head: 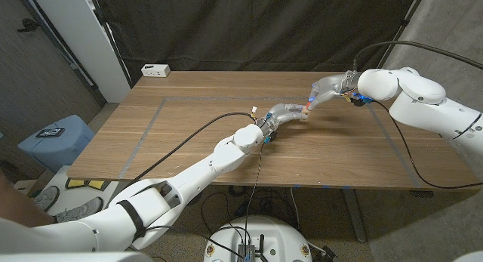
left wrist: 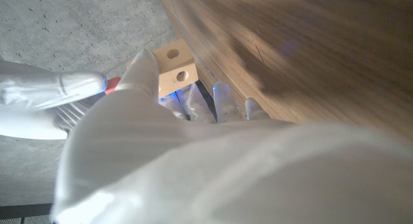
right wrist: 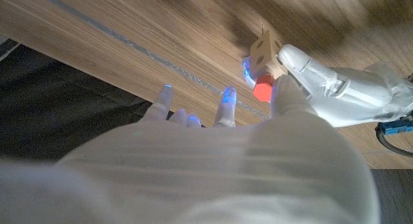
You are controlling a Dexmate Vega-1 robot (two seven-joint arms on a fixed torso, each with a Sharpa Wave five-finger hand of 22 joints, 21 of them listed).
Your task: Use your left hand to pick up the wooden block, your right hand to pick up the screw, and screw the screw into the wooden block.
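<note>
White-gloved left hand [head: 285,115] grips the pale wooden block with round holes [left wrist: 177,66] above the wooden tabletop [head: 189,134], while the right hand [head: 329,90] pinches a red-headed screw [right wrist: 262,90] against it.

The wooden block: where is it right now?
The wooden block is held up in the left hand over the table's middle-right part in the head view, with the right hand's red-headed screw right against it.
</note>
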